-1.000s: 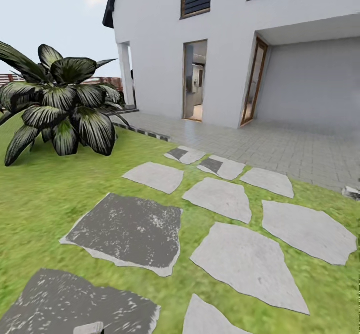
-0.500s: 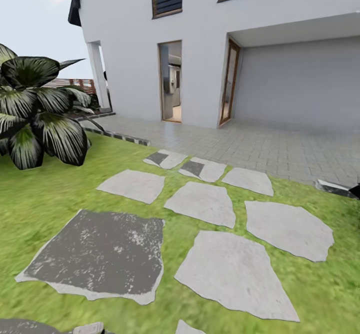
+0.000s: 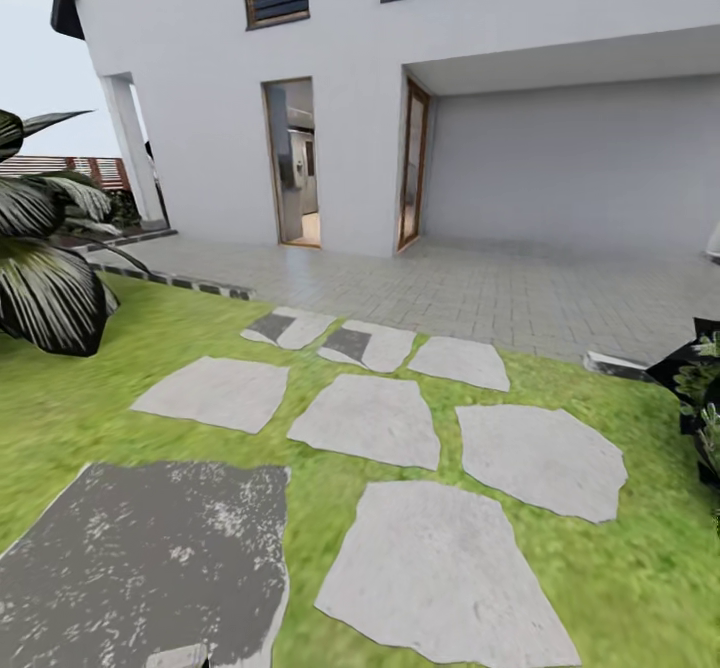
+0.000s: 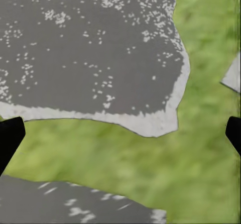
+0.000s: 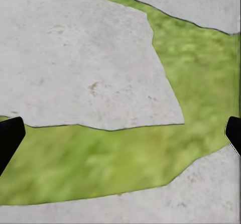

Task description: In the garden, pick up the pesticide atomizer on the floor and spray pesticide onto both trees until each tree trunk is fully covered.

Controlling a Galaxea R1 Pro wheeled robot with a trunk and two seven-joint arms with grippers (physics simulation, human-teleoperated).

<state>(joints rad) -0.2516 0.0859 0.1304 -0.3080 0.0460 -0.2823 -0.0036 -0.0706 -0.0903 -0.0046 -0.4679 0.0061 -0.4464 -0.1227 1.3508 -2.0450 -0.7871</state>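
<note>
Search is the step in hand: both sets of black fingers (image 4: 120, 133) (image 5: 120, 133) hang apart and empty above grey stepping stones (image 3: 370, 418) before the white house (image 3: 560, 68), calling next for finding the atomizer.

Bright, even daylight; grass (image 3: 120, 368) renders blurry (wrist views especially).

each gripper shows black, blunt fingertips (image 4: 10, 136) (image 5: 10, 136); a pale grey body part (image 3: 177, 656) sits at the bottom of the head view.

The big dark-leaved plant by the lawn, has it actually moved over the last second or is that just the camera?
No. The plant keeps its place beside the house; both slid left together, so the head camera turned right.
</note>
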